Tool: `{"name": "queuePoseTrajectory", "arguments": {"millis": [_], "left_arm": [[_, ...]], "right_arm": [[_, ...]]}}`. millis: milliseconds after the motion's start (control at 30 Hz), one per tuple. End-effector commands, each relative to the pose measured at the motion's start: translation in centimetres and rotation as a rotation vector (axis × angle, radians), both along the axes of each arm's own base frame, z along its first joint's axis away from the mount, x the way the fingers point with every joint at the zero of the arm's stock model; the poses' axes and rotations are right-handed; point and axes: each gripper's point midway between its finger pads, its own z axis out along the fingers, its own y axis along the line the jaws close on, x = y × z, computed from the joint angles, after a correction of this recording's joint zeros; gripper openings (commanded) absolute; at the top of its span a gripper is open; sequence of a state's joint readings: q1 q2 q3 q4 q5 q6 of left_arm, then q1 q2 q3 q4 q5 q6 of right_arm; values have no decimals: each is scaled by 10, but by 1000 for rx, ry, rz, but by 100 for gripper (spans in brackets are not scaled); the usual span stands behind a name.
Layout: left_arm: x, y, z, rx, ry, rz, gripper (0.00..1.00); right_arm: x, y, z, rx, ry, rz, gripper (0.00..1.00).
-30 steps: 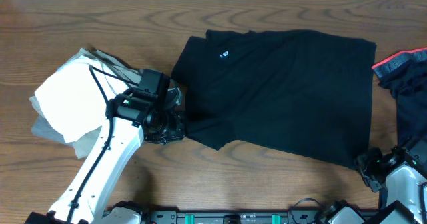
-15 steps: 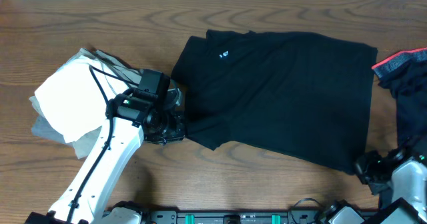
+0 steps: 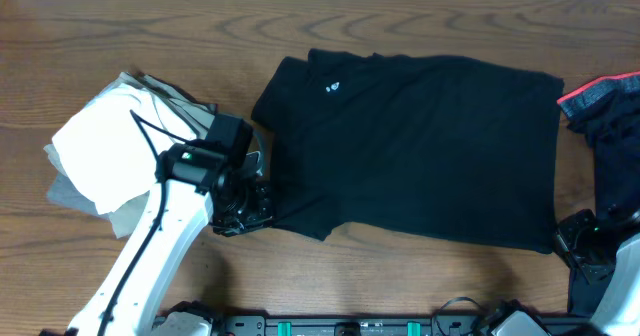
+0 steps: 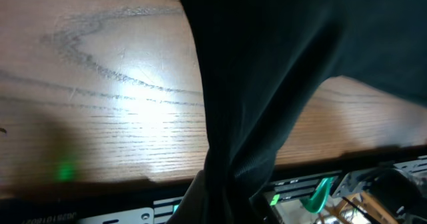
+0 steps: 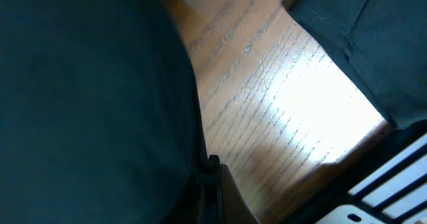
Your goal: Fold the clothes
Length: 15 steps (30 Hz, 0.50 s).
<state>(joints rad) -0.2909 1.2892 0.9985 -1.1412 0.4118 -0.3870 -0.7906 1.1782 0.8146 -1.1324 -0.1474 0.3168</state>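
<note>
Black cloth covers the middle of the surface: the black T-shirt lies spread almost flat, with its small white logo on the part toward the far edge and the left side.

We have it by both corners along the near edge. The left jaws are pressed together on a bunch of fabric at the shirt's near left corner. In the left wrist view the cloth gathers into a tight rope of folds running down into them. The right jaws are closed too, pinching the shirt's near right corner. In the right wrist view the dark edge runs straight into the shut tips.

We judge that the two corners are held so the near half can be lifted evenly and carried over toward the far edge. With one corner alone the cloth would drag and twist.

The folded white and grey stack sits by the left edge, just beside the left arm. The red-edged black garment waits at the right edge, near the shirt's side. Both sit out of the way of the fold, though we should watch that the right arm does not snag its neighbour.
</note>
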Motion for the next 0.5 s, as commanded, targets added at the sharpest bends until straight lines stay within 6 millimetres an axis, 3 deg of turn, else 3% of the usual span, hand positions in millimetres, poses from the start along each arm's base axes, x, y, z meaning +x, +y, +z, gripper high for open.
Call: {"name": "queuePoseTrajectory", "arguments": {"millis": [0,200,333,467], "left_arm": [[8,0,18,-16,-101,19,6],[44,-14,34,-86,-300,-35,6],[64,-20,26,-87,-345,-85,6],[94,-29,20,-98,-423,-125,6]], "right_arm": [[9,-6,22,-72,-82,45,1],[34,-11,51,-101,-199,97,1],[53,-14,47,-79,-236,123,1],[91,-17,39,-35,-337,174,1]]}}
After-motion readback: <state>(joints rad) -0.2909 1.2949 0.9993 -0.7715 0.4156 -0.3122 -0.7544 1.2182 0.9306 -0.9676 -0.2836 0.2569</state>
